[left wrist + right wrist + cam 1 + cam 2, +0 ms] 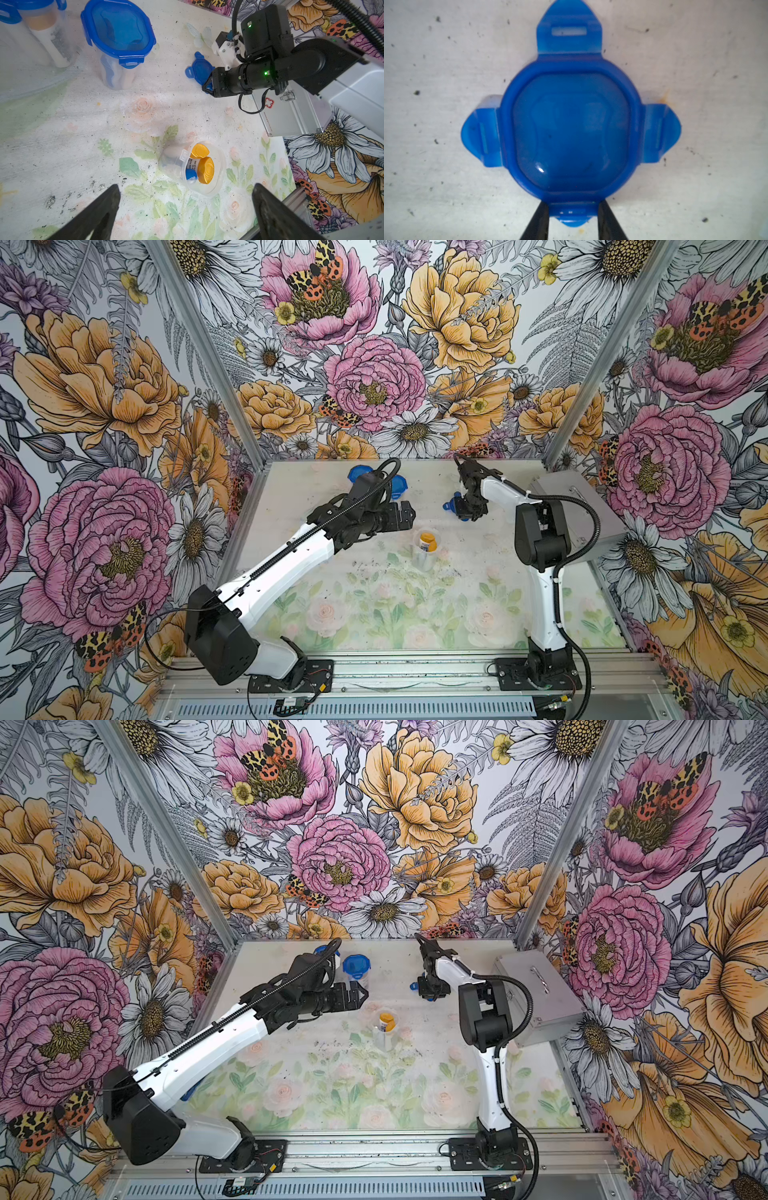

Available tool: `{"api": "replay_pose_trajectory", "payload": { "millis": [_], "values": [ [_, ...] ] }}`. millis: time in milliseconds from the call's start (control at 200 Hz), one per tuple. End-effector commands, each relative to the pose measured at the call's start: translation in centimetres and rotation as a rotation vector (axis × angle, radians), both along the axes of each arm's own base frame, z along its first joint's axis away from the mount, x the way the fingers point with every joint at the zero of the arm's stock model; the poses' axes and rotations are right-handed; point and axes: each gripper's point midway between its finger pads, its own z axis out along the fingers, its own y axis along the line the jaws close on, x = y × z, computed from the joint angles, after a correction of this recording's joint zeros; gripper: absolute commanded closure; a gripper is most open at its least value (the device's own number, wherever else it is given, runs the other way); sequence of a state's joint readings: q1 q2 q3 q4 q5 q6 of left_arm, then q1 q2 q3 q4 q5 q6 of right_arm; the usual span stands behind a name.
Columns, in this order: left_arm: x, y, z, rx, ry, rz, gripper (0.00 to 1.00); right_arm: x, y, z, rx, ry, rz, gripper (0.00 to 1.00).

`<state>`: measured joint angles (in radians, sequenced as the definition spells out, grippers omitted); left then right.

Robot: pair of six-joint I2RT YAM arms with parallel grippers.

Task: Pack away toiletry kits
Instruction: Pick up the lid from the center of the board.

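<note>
Now, the left claw (186, 187) hangs spread wide above the open clear cup (221, 166) of orange-capped bottles (205, 170) mid-worktop. Nearer the far edge, the right claw (573, 207) sits narrow, pinching one tab of the flat blue four-tab lid (571, 128). Best to lift it level and square the tabs over the cup's rim before pressing.

Three clear cups (219, 166) (116, 79) (68, 41), three blue lids (119, 31) (200, 68) (9, 13), two uncovered orange caps (199, 150) (206, 170), one silver case (291, 118)
</note>
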<state>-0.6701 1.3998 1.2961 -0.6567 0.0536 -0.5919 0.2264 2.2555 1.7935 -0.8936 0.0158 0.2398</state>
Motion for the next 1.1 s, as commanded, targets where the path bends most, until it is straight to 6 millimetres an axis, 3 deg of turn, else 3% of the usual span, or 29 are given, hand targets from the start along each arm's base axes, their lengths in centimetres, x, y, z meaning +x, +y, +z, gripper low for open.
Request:
{"api": "replay_pose_trajectory", "payload": {
  "millis": [0,230,580,896,1096],
  "values": [
    [-0.4,0.6,0.7,-0.016,-0.021,0.025,0.01,-1.0,0.9,1.8,0.013,-0.009,0.040,0.73],
    [-1.9,1.5,-0.8,-0.044,0.063,0.012,0.01,-2.9,1.2,4.7,0.061,-0.032,0.027,0.79],
    [-3.2,2.8,-3.2,-0.064,0.199,-0.023,0.01,-7.1,1.4,10.2,0.103,-0.116,0.075,0.80],
    [-3.6,3.5,-4.5,-0.070,0.260,-0.030,0.01,-11.4,4.9,15.9,0.165,-0.253,0.247,0.80],
    [-3.5,5.5,-5.6,-0.084,0.296,0.031,0.01,-15.5,7.7,17.7,0.190,-0.306,0.366,0.81]
  ]
}}
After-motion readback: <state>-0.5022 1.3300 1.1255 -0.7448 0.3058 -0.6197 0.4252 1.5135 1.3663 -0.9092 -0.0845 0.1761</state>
